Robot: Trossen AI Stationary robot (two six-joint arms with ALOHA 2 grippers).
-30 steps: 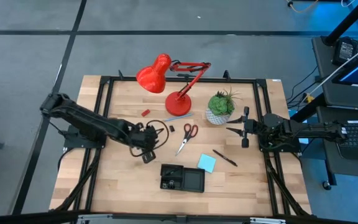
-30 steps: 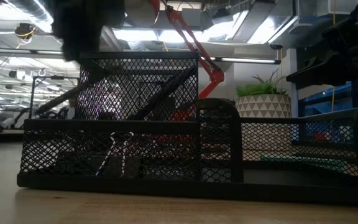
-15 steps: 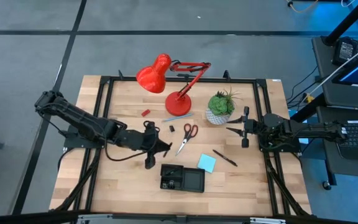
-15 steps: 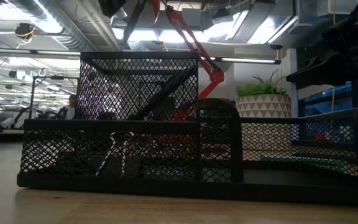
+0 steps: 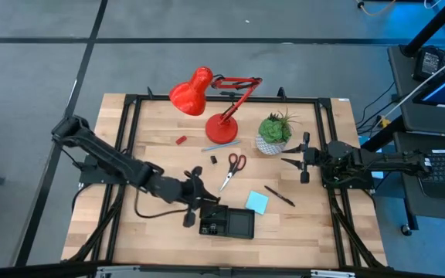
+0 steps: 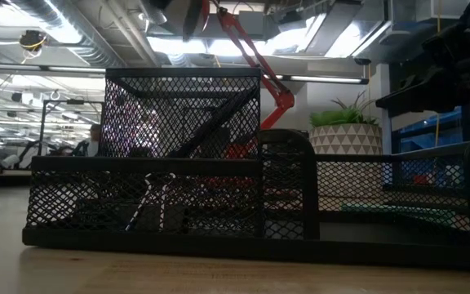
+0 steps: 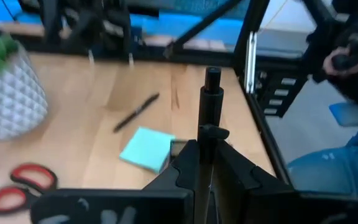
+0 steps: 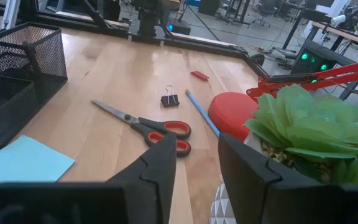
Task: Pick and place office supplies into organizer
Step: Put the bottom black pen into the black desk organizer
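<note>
Both arms matte black — chunky jointed links w/ rounded housings, black cable looping loose off the left arm (image 5: 122, 166). Right arm (image 5: 377, 164) same build, blocky wrist. Each tool: two dark angular fingers (image 8: 157, 168), smooth plastic, no visible markings.

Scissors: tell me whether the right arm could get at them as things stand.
Probably yes. The scissors lie in the open on the wood, and nothing stands between them and the right gripper; the plant sits off to the side.

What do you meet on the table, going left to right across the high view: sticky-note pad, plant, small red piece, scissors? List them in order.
Small red piece → scissors → sticky-note pad → plant.
</note>
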